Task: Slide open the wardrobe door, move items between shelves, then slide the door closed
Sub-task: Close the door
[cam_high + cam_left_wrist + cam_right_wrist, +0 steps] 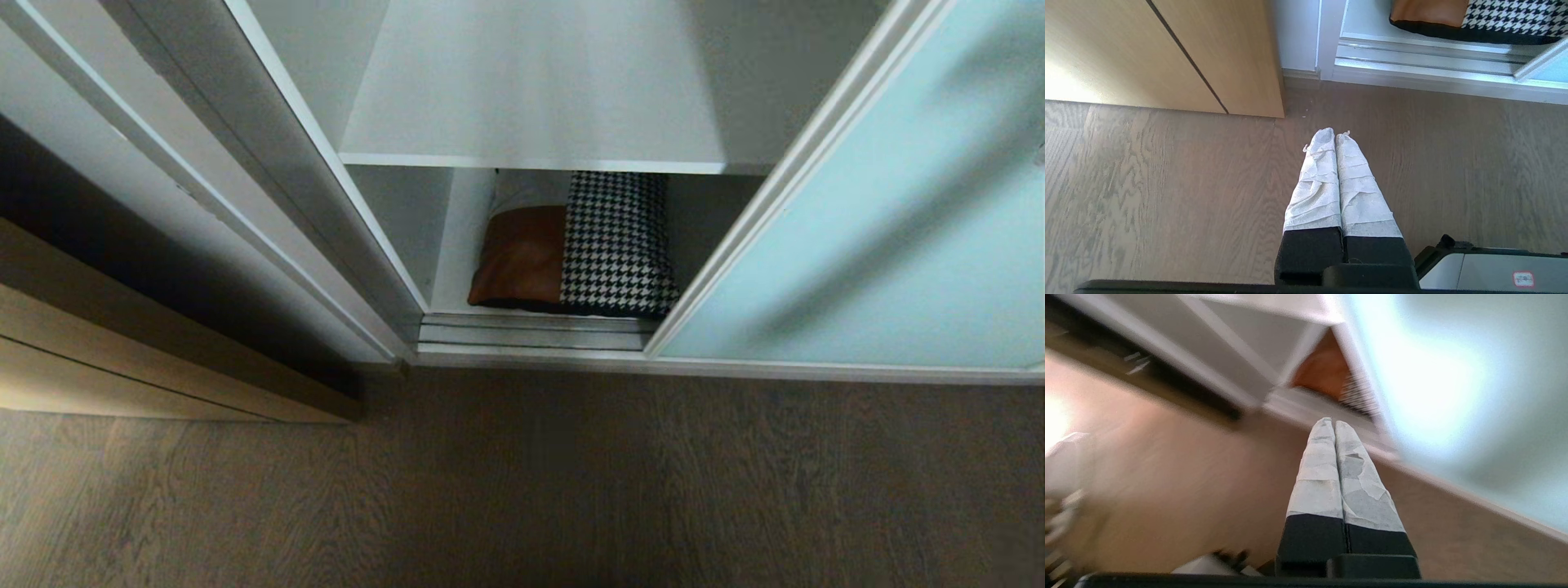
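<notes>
The door (882, 245) fills the right side of the head view, slid aside so that the opening stands clear in the middle; from this, the opening step looks done and the cushion is the job in hand. The upper shelf (539, 106) runs bare across the top centre, its thin front edge just above the cushion (575, 249), which lies on the wardrobe's bottom board at centre, tan part to the left, houndstooth to the right, its front edge just behind the floor track (531, 331).

Neither arm shows in the head view. Your right claw (1334, 424) is pressed together, holding nothing, pointing over the floor (1167, 490) toward the opening. Your left claw (1334, 134) is likewise pressed together and empty, hanging over bare floor well short of the track.

To do this well, spread the right claw before it crosses the track, not after. Come in low, under the shelf edge, and keep off the door frame on the right. Pinch the cushion's near edge; it is soft and will sag, so bite deep.
</notes>
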